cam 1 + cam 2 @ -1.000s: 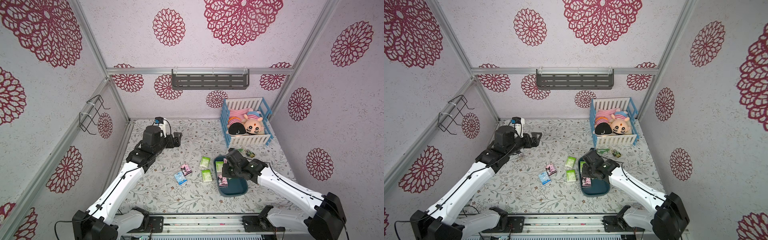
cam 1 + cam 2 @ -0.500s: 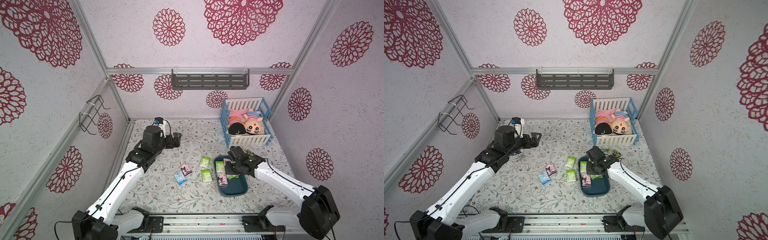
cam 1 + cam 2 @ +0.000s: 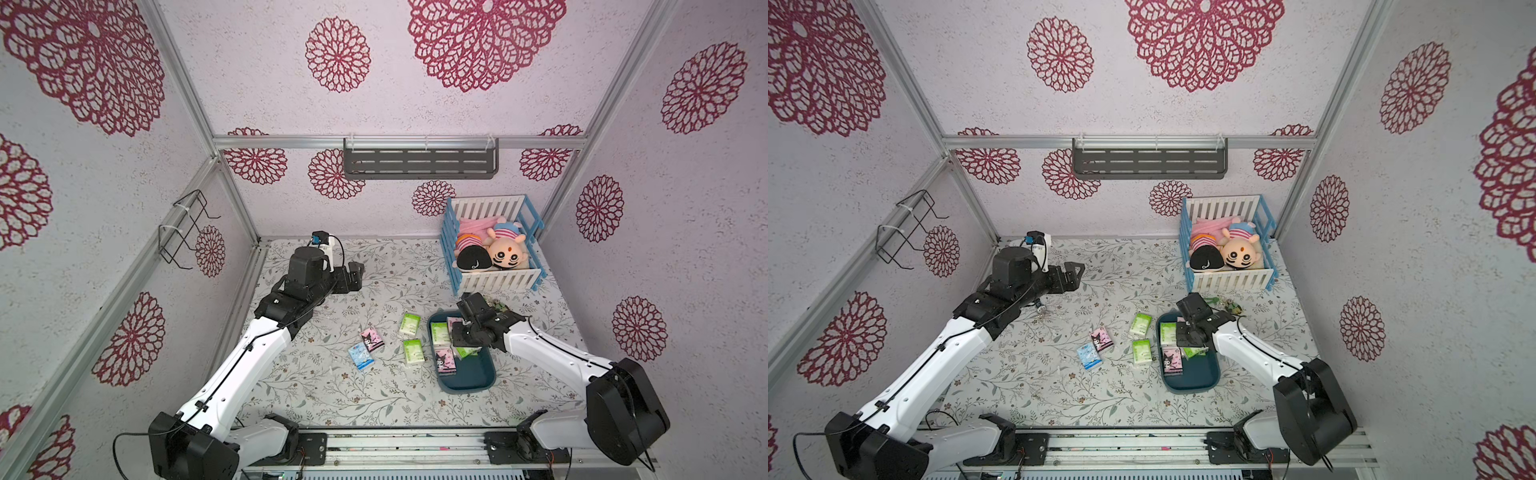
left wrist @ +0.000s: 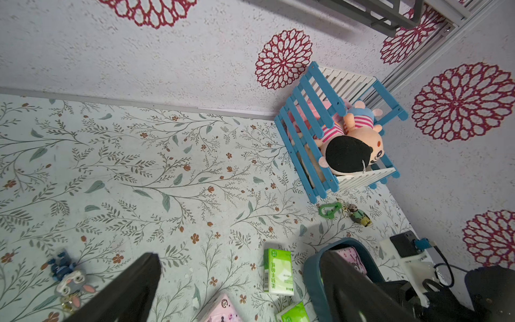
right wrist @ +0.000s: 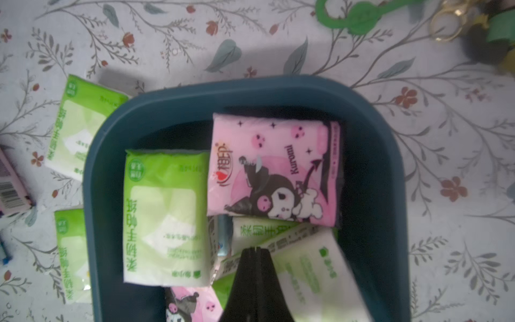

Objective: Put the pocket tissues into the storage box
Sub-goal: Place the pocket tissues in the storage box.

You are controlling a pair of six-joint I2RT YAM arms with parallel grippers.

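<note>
The dark teal storage box (image 3: 471, 380) (image 3: 1198, 376) (image 5: 237, 89) (image 4: 310, 267) lies on the right of the floral table. Several pocket tissues lie inside it: a pink pack (image 5: 273, 170), a green pack (image 5: 167, 217), a tilted green-and-white pack (image 5: 312, 267) and another pink pack (image 3: 444, 359). My right gripper (image 5: 255, 248) (image 3: 461, 340) hangs shut over the box's middle, tips together just above the tilted pack, nothing between them. On the table left of the box lie two green packs (image 3: 410, 324) (image 3: 413, 350), a pink one (image 3: 371, 338) and a light blue one (image 3: 360, 356). My left gripper (image 4: 238, 253) (image 3: 355, 276) is open and empty, far back left.
A blue-and-white crib (image 3: 494, 282) with plush dolls stands at the back right. A green keychain (image 4: 330, 209) with a small figure (image 4: 361, 218) lies between crib and box. A small toy keychain (image 4: 68, 280) lies near the left arm. A grey shelf (image 3: 419, 162) hangs on the back wall.
My right gripper has shifted a little toward the far end of the box, staying shut, and a green pack now shows beside it. The left arm has moved only slightly.
</note>
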